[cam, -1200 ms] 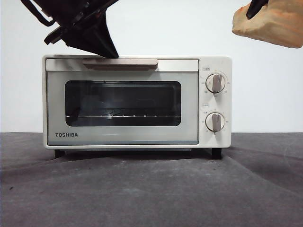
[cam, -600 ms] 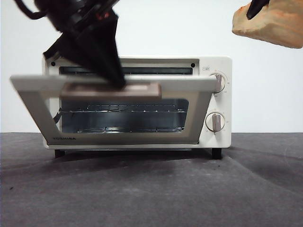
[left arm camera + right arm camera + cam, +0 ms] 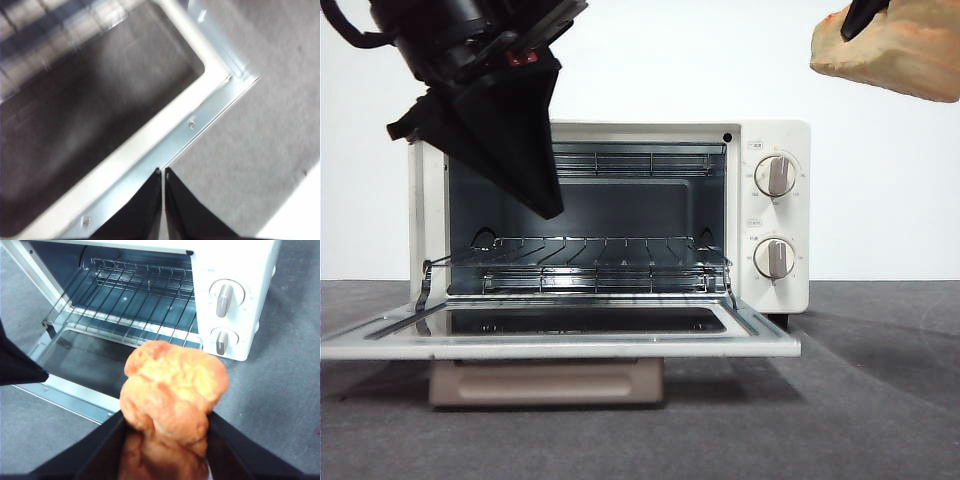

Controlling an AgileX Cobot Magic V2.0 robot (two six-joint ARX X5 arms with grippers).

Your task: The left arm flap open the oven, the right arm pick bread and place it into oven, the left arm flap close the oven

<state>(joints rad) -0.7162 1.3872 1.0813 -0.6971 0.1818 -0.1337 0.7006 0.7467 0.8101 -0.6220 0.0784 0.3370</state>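
The cream-white oven [image 3: 770,140] stands open, its door [image 3: 560,345] folded flat down with the beige handle [image 3: 545,382] under its front edge. The wire rack [image 3: 590,250] inside is bare. My left gripper [image 3: 542,205] hangs in front of the cavity's left part, above the door, jaws shut on nothing; the left wrist view shows its tips [image 3: 163,172] over the door's metal frame [image 3: 195,125]. My right gripper [image 3: 165,425] is shut on the golden-orange bread [image 3: 172,385], held high to the right of the oven [image 3: 890,50].
Two round knobs [image 3: 776,176] sit on the oven's right panel. The table is covered by dark grey cloth [image 3: 860,400]. The left gripper's black tip also shows in the right wrist view [image 3: 15,365], beside the open door [image 3: 75,390].
The oven door swung from shut to fully open and flat. My left gripper came down with the handle, then left it and now hangs above the door. The bread stayed put.
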